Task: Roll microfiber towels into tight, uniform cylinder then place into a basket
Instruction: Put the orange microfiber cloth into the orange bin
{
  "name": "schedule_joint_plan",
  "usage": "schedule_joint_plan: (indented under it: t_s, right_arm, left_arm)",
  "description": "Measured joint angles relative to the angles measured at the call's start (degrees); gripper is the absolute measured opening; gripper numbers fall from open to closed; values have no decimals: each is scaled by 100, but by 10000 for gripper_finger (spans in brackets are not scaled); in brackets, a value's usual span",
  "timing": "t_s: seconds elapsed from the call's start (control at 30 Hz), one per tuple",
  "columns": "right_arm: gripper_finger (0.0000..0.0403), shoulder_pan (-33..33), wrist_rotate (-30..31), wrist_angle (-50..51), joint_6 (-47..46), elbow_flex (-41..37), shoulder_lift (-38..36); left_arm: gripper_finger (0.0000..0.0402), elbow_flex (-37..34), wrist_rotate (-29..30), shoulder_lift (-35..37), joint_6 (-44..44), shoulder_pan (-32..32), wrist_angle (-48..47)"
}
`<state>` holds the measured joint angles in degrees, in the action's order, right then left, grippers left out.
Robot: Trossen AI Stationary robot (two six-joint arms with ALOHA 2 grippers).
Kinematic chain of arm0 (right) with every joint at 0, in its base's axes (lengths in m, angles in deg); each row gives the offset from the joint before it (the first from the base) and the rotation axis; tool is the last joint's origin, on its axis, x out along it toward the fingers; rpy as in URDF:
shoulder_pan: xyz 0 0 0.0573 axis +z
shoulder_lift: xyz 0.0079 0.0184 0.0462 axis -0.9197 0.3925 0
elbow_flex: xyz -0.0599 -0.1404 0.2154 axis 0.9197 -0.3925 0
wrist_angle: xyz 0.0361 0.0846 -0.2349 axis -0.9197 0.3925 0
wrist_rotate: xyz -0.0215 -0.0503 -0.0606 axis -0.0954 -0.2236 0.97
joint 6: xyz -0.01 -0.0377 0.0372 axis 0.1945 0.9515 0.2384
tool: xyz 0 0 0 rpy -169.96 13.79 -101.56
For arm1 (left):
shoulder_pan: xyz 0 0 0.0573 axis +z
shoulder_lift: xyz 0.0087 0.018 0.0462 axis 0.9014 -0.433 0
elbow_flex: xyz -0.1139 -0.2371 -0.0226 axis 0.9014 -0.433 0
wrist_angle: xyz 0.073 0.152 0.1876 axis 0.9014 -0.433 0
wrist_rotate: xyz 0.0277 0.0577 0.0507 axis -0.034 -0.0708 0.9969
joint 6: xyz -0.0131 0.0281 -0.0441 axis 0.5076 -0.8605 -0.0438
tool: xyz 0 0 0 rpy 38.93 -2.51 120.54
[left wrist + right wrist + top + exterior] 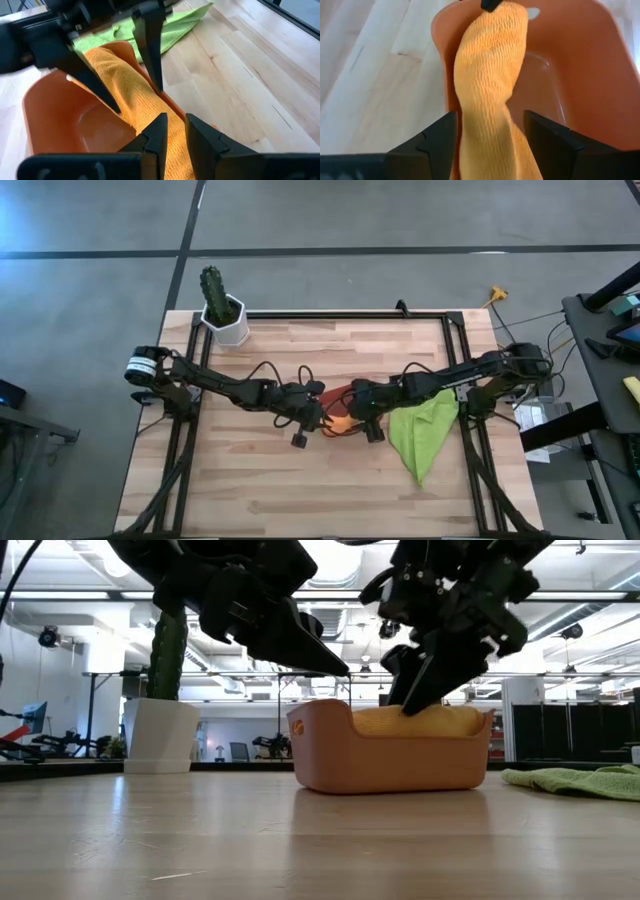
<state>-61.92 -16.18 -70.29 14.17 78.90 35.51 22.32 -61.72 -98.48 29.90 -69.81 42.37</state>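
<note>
Arms cover most of the salmon-red basket (pixel 340 402) in the high view, where only a sliver of its rim and a patch of the rolled orange towel (pixel 339 420) show between the two dark wrists. The low view hides the tub's floor behind its near wall, so only the top of the roll shows above the rim there, and both arms are cut off by that picture's upper edge. The roll's end nearest the right wrist camera runs out of that view, so its full length cannot be made out. The orange towel lies inside the basket against one long wall, its long axis running along the tub's length; in the high view that is roughly across the table from left arm to right. It is twisted rather than an even cylinder. The right gripper (pixel 490 127) stands over one end of the roll with its fingers (pixel 547 132) spread to either side of the cloth, the roll filling the gap, so the towel is about to be pinched. The left gripper (pixel 175 131) hangs above the other end, its fingers (pixel 157 130) drawn close with a narrow gap and nothing between them, just above the cloth. The lime green towel (pixel 422 425) lies crumpled on the wooden table (pixel 300 490) just beside the basket, under the right arm. A cactus in a white pot (pixel 226 317) stands at the far left corner.
</note>
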Motion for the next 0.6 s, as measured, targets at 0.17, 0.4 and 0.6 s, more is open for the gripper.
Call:
schedule_joint_plan:
  t_s: [0.17,0.4,0.6]
  right_arm:
    - [228,13,-90,545,-388,0,-308]
    - [222,-1,443,1127,-183,0,-766]
    - [195,-5,1504,1373,505,0,-1193]
  left_arm:
    - [52,-15,1,120,-4,0,-21]
    - [52,-57,5,273,-126,10,-59]
    - [52,-77,172,306,-149,11,-118]
